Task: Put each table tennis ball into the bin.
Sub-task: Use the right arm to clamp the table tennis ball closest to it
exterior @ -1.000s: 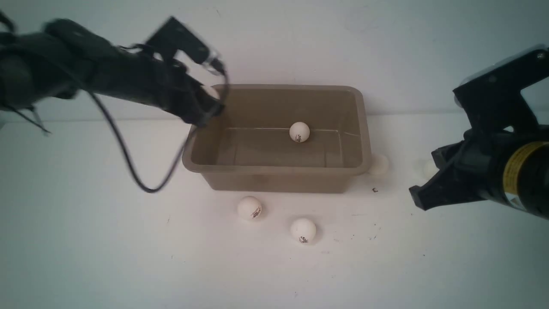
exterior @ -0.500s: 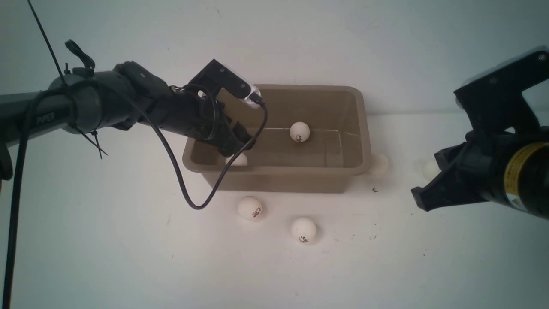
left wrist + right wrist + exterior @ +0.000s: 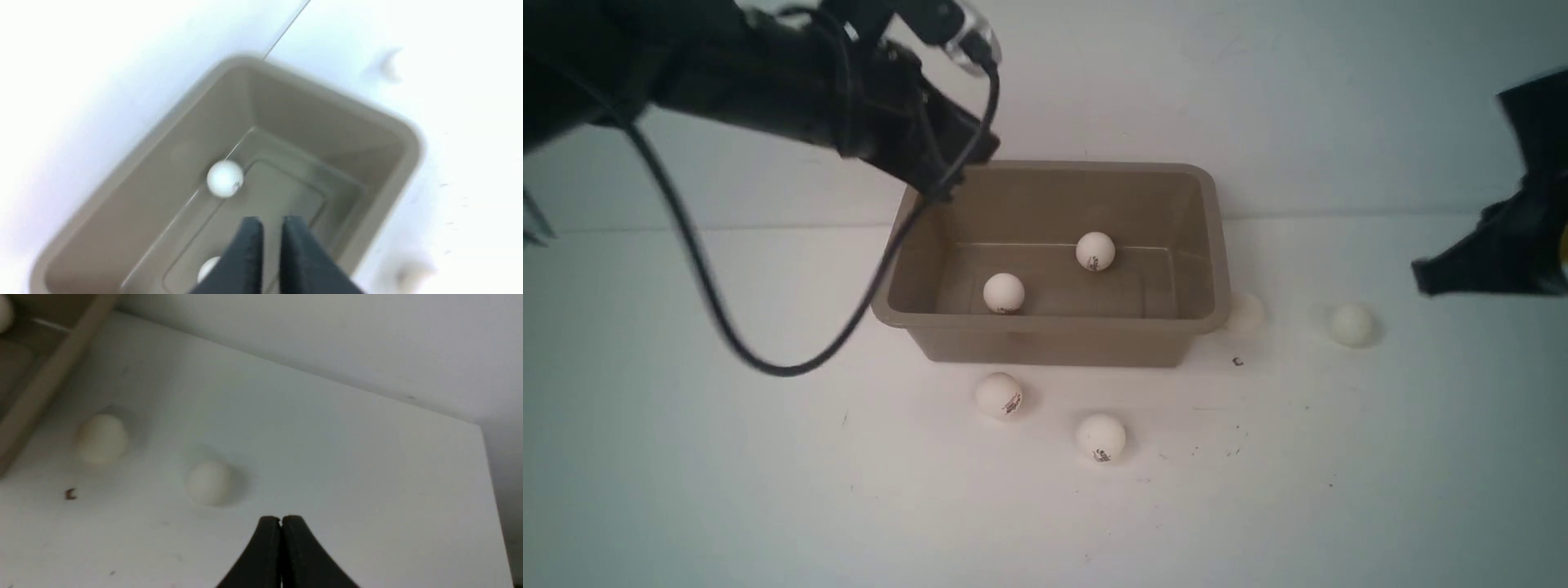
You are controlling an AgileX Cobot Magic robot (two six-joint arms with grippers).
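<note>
- Up front, a white table tennis ball [image 3: 1101, 437] lies nearest the camera on the white table [image 3: 727, 490]. A second ball [image 3: 999, 395] sits apart from it, just before the bin's near wall. Both carry small dark print.
- Behind them, the taupe bin [image 3: 1054, 347] stands upright and holds two balls. A third ball [image 3: 1003, 292] rests by the near wall toward the left. A fourth ball [image 3: 1094, 251] lies at the foot of the far wall.
- To the right, a fifth ball [image 3: 1245, 313] rests just beside the bin's near right corner. A sixth ball [image 3: 1352, 324] lies farther right, apart from it. A small dark speck [image 3: 1237, 361] marks the tabletop just in front of the fifth ball.
- Above the table near the sixth ball hangs the right gripper [image 3: 280, 519], its jaws pressed together and empty.
- Farthest back, the left gripper [image 3: 272, 222] is raised over the bin's left end. Its jaws are drawn almost together, a slit between them, gripping nothing. A black cable [image 3: 768, 367] loops down from its arm.
</note>
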